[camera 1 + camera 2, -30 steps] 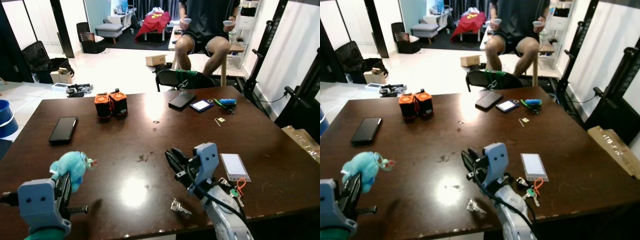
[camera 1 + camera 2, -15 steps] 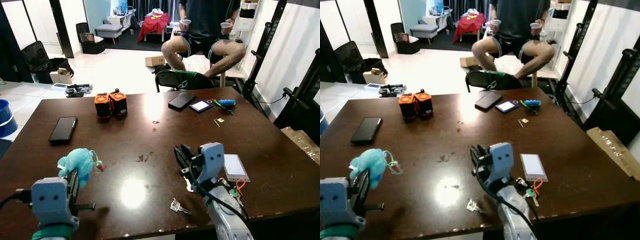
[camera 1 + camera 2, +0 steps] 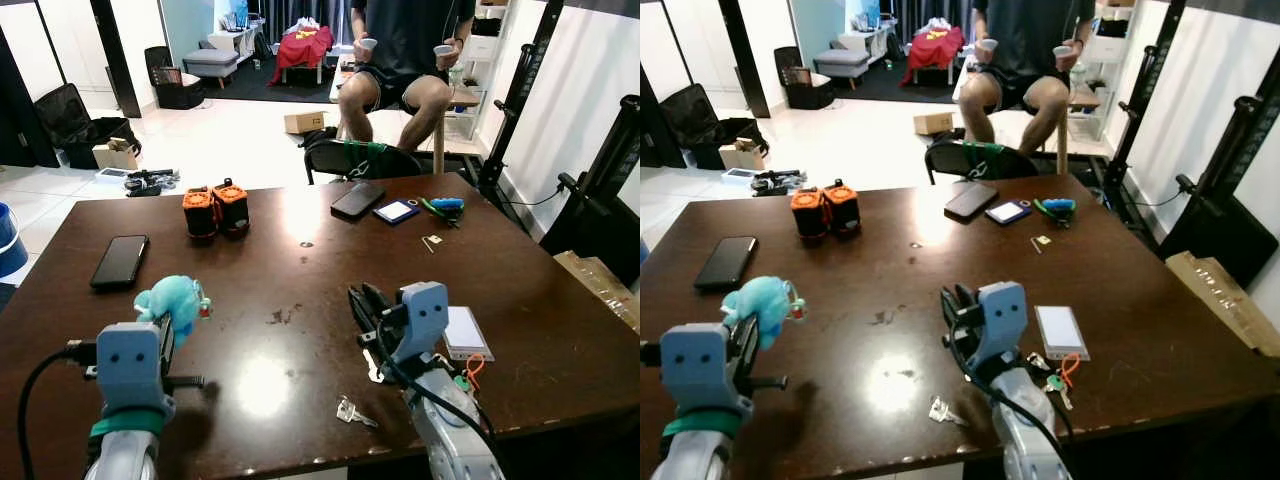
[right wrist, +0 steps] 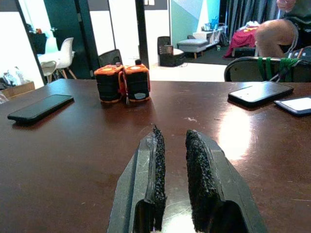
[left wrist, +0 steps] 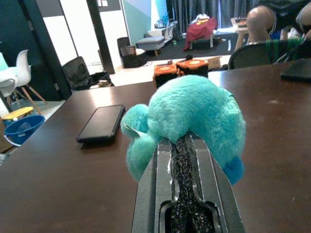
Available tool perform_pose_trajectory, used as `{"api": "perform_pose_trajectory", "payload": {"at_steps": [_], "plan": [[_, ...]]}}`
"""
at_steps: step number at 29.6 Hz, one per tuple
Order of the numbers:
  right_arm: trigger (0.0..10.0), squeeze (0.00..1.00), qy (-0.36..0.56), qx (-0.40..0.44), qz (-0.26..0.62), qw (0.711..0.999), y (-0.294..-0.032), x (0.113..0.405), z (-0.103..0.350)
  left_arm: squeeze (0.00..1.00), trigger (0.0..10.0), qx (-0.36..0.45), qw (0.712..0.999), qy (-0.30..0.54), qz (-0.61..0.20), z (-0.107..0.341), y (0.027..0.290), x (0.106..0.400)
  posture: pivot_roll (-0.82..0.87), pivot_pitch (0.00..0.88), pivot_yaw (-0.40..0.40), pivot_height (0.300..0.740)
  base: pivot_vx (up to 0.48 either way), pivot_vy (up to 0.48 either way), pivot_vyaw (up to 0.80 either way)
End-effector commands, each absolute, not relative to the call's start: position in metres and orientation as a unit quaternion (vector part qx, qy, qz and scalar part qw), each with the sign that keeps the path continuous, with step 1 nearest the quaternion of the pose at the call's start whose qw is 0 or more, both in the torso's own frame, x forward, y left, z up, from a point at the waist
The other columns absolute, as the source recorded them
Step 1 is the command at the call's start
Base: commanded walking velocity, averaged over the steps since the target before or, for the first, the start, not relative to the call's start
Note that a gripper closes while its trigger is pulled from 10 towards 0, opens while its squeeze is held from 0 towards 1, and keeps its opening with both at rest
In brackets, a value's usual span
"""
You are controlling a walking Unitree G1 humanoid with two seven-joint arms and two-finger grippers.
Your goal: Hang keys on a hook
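A teal plush keyring toy (image 3: 174,297) is held well above the dark wooden table (image 3: 300,260) at its near left, with my left gripper (image 3: 163,322) shut on it. In the left wrist view the plush toy (image 5: 187,114) sits over the closed fingertips (image 5: 181,141). My right gripper (image 3: 360,302) hovers over the table's near middle, open by a narrow gap with nothing between its pads (image 4: 156,155). A loose silver key (image 3: 354,411) lies near the front edge. A bunch of keys with orange and green tags (image 3: 463,376) lies right of my right arm.
On the table lie a black phone (image 3: 119,261), two orange-black blocks (image 3: 216,209), another phone (image 3: 358,199), a small framed card (image 3: 397,211), a green-blue tool (image 3: 445,206) and a white card (image 3: 466,332). A person (image 3: 405,60) sits beyond a chair (image 3: 365,158).
My left gripper has lifted and moved forward and to the right with the plush toy. My right gripper edged slightly forward. The person shifted their legs.
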State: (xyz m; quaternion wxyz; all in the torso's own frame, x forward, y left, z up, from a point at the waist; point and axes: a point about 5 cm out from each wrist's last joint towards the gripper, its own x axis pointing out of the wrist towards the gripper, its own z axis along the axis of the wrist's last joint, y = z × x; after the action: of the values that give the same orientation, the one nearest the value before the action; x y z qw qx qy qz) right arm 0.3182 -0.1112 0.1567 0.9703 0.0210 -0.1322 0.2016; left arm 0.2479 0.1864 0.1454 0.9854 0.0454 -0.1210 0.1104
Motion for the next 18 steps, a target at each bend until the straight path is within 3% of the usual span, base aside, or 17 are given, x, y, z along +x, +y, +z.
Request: {"api": "perform_pose_trajectory", "payload": {"at_steps": [1,12,18], "plan": [[10.0,0.0,-0.129,0.017,0.212,0.969,-0.106,0.317,0.154,0.0,10.0,0.052,0.984,-0.127,0.111,0.144,0.192,0.24,-0.15,0.0,0.075,0.74,0.0,0.0,0.0],[10.0,0.0,-0.132,0.015,0.226,0.965,-0.101,0.318,0.156,0.0,10.0,0.07,0.976,-0.135,0.153,0.143,0.232,0.212,-0.14,0.0,0.065,0.74,0.0,0.0,0.0],[10.0,0.0,-0.132,0.015,0.228,0.964,-0.099,0.32,0.155,0.0,10.0,0.062,0.977,-0.137,0.149,0.148,0.229,0.215,-0.14,0.0,0.07,0.74,0.0,0.0,0.0]]}}
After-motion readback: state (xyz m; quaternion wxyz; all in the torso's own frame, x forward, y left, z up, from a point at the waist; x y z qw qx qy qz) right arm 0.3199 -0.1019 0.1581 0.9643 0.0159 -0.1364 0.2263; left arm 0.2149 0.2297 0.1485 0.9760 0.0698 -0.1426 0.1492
